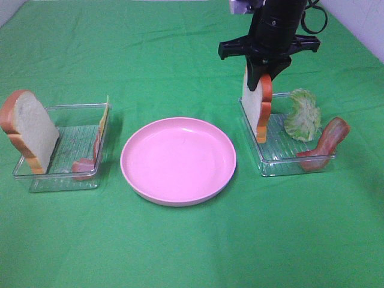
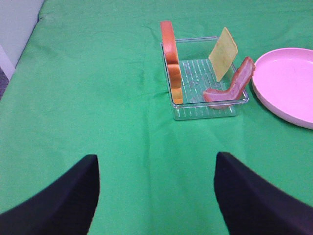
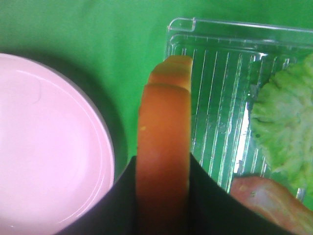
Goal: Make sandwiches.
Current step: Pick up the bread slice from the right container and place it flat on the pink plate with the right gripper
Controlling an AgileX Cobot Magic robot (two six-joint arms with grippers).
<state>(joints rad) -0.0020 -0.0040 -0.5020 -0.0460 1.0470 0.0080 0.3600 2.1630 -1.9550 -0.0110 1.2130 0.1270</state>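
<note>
My right gripper (image 1: 262,77) is shut on an upright bread slice (image 1: 258,105) with an orange-brown crust, at the left side of the right clear tray (image 1: 282,165). In the right wrist view the crust (image 3: 164,142) sits clamped between the black fingers (image 3: 208,200). A pale green lettuce leaf (image 1: 303,114) and a bacon strip (image 1: 324,144) stand in that same tray. The left clear tray (image 1: 36,177) holds a second bread slice (image 1: 30,129), a yellow cheese slice (image 1: 104,117) and bacon (image 1: 87,163). My left gripper (image 2: 156,196) hangs open over bare cloth, well short of this tray (image 2: 205,111).
A round pink plate (image 1: 178,159) lies between the two trays with nothing on it. Green cloth (image 1: 180,252) covers the table. A pale wall or floor edge shows at the far right corner (image 1: 366,24).
</note>
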